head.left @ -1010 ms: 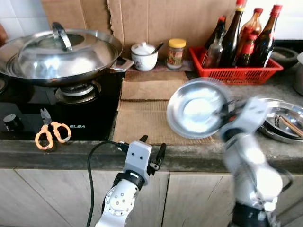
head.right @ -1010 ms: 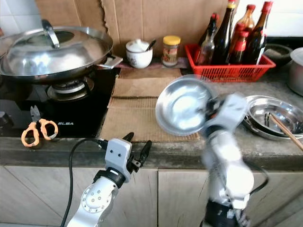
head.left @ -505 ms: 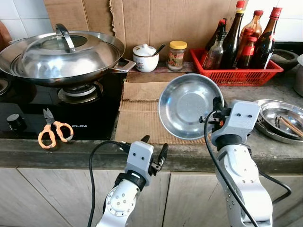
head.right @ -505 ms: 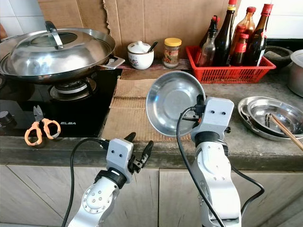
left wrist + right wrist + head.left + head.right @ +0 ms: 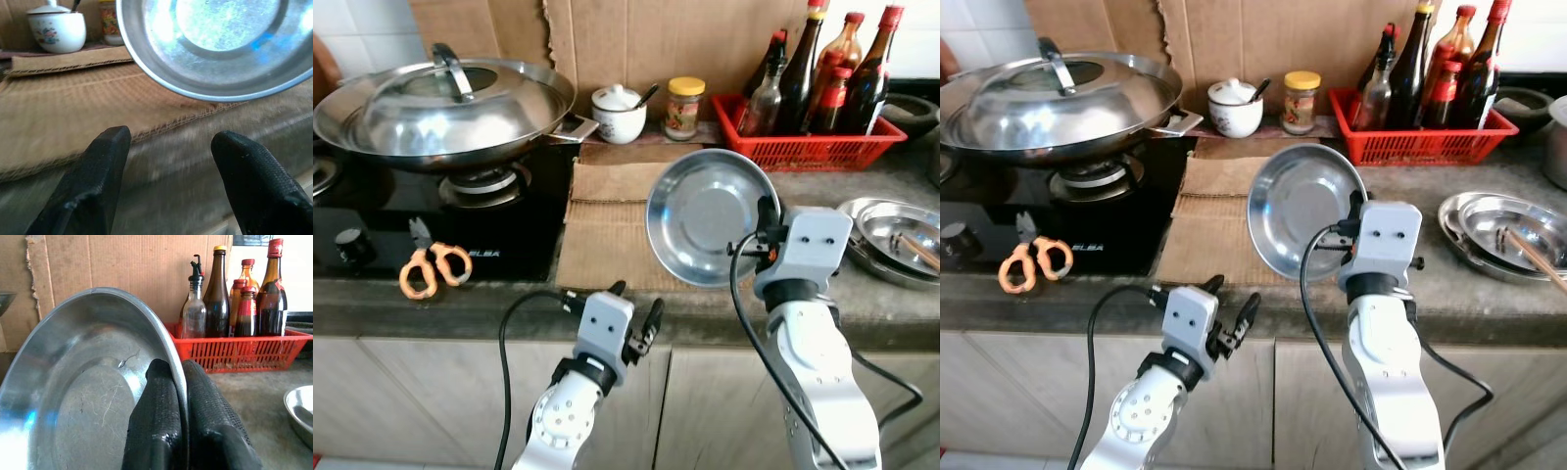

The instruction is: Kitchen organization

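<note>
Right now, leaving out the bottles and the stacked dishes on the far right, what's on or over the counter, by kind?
Pans: 1, the lidded wok
Scissors: 1
Jars: 2, a white pot and a yellow-lidded jar
Red basket: 1
Steel plate: 1, held by the right claw
Total: 6

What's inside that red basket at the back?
The red basket holds several dark sauce bottles with red caps and one clear glass bottle. Their lower parts are hidden behind the basket's slatted wall.
</note>
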Controlling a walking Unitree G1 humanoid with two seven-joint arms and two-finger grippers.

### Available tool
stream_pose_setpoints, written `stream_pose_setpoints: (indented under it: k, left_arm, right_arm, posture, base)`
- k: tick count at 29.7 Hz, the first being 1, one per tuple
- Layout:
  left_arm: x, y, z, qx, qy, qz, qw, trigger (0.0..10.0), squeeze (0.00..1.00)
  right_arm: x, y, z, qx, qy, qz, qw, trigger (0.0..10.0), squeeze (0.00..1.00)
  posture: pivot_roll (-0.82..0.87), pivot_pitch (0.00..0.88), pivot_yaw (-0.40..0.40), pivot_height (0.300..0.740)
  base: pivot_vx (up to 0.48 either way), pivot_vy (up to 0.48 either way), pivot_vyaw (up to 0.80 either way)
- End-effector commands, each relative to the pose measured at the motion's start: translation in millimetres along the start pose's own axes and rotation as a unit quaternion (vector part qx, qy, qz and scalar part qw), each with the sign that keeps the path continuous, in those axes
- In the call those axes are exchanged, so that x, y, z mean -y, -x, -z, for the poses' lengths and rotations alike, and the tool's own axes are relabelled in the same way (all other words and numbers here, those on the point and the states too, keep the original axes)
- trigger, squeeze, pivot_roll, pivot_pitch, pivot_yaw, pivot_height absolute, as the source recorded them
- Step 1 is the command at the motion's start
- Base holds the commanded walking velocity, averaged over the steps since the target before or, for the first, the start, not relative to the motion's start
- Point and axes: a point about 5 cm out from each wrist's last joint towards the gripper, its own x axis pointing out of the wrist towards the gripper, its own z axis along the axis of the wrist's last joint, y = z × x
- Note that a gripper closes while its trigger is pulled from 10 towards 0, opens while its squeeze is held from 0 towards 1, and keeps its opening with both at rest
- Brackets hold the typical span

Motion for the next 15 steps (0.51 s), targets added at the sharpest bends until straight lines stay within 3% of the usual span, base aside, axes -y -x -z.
stream_pose_setpoints:
  k: [1,15]
  left_arm:
    - [0.7,0.3,-3.6,0.010,-0.004,0.004,1.000,10.0,0.00]
    - [0.5,-0.1,-3.1,0.008,-0.004,0.002,1.000,10.0,0.00]
  right_arm:
    - [0.3,0.8,-4.1,0.017,-0.001,0.001,1.000,0.0,0.00]
    - [2.2,3.9,4.7,-0.001,0.007,0.003,1.000,0.0,0.00]
  posture:
    - [0.09,0.000,-0.022,0.740]
    - [0.09,0.000,-0.022,0.740]
  base:
    - [-0.300,0.000,0.00]
    - [-0.302,0.000,0.00]
